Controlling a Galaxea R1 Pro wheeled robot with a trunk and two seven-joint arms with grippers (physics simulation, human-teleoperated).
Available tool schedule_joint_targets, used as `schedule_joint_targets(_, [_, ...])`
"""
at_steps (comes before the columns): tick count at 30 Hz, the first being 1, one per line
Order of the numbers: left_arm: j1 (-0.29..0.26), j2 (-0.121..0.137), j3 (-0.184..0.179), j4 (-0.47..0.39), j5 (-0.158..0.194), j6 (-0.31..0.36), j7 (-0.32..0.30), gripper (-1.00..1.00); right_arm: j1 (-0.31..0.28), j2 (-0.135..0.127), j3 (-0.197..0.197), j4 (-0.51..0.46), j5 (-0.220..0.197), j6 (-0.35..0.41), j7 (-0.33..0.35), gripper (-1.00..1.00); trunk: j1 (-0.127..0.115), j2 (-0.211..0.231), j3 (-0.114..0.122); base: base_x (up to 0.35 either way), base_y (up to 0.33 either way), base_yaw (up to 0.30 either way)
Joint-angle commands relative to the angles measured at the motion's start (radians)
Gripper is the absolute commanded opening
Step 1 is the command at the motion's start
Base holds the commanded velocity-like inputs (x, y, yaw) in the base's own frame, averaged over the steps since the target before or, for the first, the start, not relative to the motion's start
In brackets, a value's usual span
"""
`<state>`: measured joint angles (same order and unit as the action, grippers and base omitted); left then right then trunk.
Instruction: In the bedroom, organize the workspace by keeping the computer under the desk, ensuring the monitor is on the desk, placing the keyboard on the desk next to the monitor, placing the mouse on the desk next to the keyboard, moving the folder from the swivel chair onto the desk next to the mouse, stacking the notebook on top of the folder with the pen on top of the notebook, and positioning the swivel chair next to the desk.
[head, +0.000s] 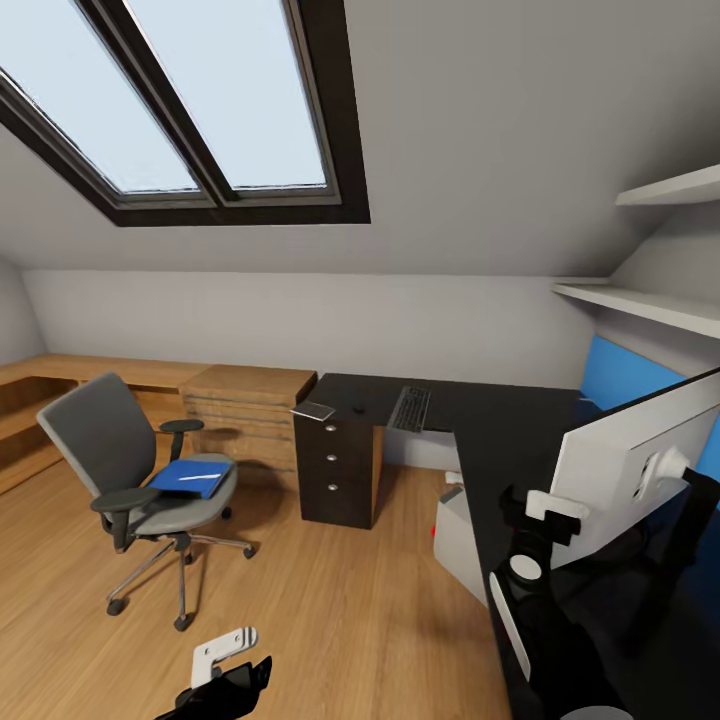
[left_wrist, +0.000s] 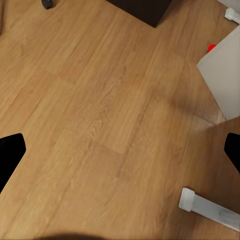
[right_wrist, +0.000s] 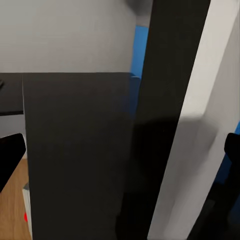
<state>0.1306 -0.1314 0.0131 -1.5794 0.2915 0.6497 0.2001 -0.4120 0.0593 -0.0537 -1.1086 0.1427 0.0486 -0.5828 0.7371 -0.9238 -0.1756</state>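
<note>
Head view high over desk (head: 520, 420); left wrist close above floor (left_wrist: 100, 100); right wrist close against monitor (right_wrist: 200, 100).

Left hand (left_wrist: 120, 150): wide open, held low, pointing down.
Right hand (right_wrist: 120, 150): wide open, nothing between its fingers.
Right arm (head: 540, 560): raised up.

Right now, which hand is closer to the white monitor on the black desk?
Right. The right hand is at the white monitor over the black desk; the left hand hangs low above the wooden floor, well away.
</note>
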Motion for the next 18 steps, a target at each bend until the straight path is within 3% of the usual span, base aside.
schedule_joint_targets(1, [0.0, -0.001, 0.001, -0.001, 0.011, 0.004, 0.007, 1.0, -0.001, 0.001, -0.002, 0.0, 0.009, 0.006, -0.002, 1.0, 0.0, -0.001, -0.001, 0.006, 0.0, 0.0])
schedule_joint_targets(7, [0.0, -0.001, 0.001, -0.001, 0.011, 0.004, 0.007, 1.0, -0.001, -0.002, -0.021, 0.0, 0.009, 0.007, -0.002, 1.0, 0.0, -0.001, -0.001, 0.002, 0.0, 0.0])
schedule_joint_targets(15, [0.0, -0.001, 0.001, 0.0, 0.011, 0.004, 0.007, 1.0, -0.002, -0.004, -0.087, 0.0, 0.009, 0.01, -0.002, 1.0, 0.0, -0.001, -0.001, 0.0, 0.0, 0.0])
schedule_joint_targets(18, [0.0, -0.001, 0.001, 0.001, 0.011, 0.004, 0.007, 1.0, -0.002, -0.017, -0.106, 0.0, 0.008, 0.011, -0.003, 1.0, 0.0, -0.001, -0.001, 0.0, 0.0, 0.0])
